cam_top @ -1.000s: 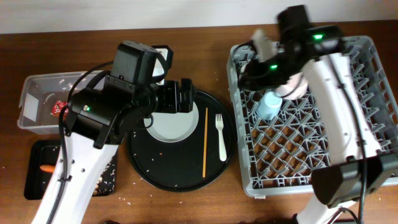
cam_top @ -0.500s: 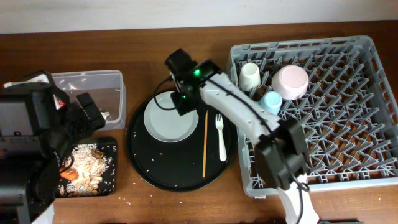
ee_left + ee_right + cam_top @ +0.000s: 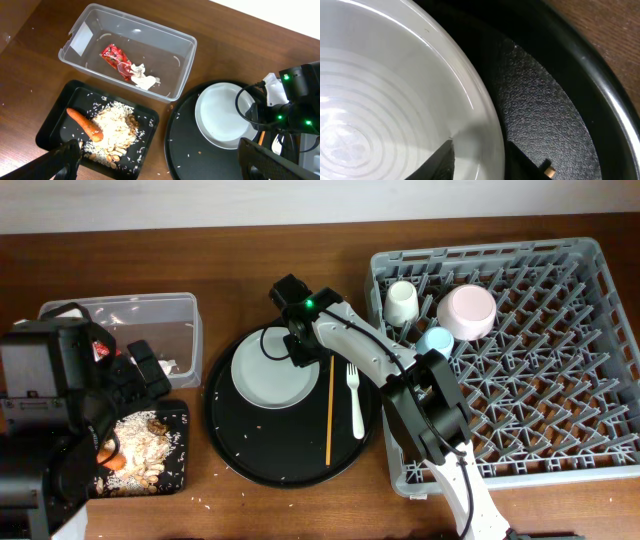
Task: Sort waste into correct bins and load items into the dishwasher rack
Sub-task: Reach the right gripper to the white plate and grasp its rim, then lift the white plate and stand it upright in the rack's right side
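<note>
The pale plate (image 3: pixel 270 375) lies flat on the round black tray. My right gripper (image 3: pixel 480 150) straddles its far right rim, one finger inside and one outside, not yet closed on it; it is also seen from overhead (image 3: pixel 300 348). My left gripper (image 3: pixel 165 161) hangs wide open and empty above the bins. The clear tub (image 3: pixel 186 50) holds the red wrapper (image 3: pixel 115 55) and tissue (image 3: pixel 143 80). The black tray (image 3: pixel 52 122) holds the carrot (image 3: pixel 84 123) and food scraps (image 3: pixel 117 131). The fork (image 3: pixel 355 400) and chopstick (image 3: pixel 329 412) lie beside the plate.
The grey dishwasher rack (image 3: pixel 520 430) fills the right side and holds a cream cup (image 3: pixel 401 302), a pink bowl (image 3: pixel 466 312) and a blue cup (image 3: pixel 433 342) at its far left. Rice grains dot the round tray (image 3: pixel 240 450). My right arm stretches across the rack's left edge.
My right arm swung from the rack to the plate and its fingers came down over the rim. My left arm pulled back from the plate to above the bins.
</note>
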{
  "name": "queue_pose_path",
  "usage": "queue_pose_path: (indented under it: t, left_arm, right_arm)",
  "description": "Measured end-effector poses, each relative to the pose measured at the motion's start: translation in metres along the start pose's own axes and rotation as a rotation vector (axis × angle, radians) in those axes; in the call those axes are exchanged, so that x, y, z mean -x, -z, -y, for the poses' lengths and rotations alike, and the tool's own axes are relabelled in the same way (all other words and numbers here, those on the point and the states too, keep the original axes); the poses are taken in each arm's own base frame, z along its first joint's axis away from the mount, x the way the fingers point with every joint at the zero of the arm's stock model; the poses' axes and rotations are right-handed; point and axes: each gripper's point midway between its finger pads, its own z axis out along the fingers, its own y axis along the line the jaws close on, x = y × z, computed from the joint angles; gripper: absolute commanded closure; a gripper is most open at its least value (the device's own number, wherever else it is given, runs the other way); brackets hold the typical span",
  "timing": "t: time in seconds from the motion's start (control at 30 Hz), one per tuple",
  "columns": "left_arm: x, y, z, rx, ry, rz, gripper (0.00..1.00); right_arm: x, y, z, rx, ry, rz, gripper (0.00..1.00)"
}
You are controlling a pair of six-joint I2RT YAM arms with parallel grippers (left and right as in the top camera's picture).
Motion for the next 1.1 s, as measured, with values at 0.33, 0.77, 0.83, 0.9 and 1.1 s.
queue_pose_path:
  t: [0.33,0.77,0.83,0.9,1.1]
  left_arm:
    - [-0.001,0.0,0.0,0.001,-0.001,-0.003,0.01]
    - [-0.001,0.0,0.0,0.002,-0.001,-0.004,0.01]
    - [-0.001,-0.001,0.0,0.002,-0.001,-0.005,0.01]
    - [-0.001,-0.001,0.0,0.002,-0.001,-0.005,0.01]
    - [-0.001,-0.001,0.0,0.002,-0.002,-0.007,0.01]
  right_arm:
    - [0.001,0.043,0.002,0.088,-0.025,-0.025,0.96]
    - [-0.104,0.324,0.251,-0.521,-0.356,0.177,0.96]
    - [-0.128,0.339,0.291,-0.682,-0.417,0.118,0.96]
    - [-0.148,0.351,0.323,-0.788,-0.484,0.08,0.96]
    - [-0.178,0.351,0.376,-0.923,-0.608,0.018,0.96]
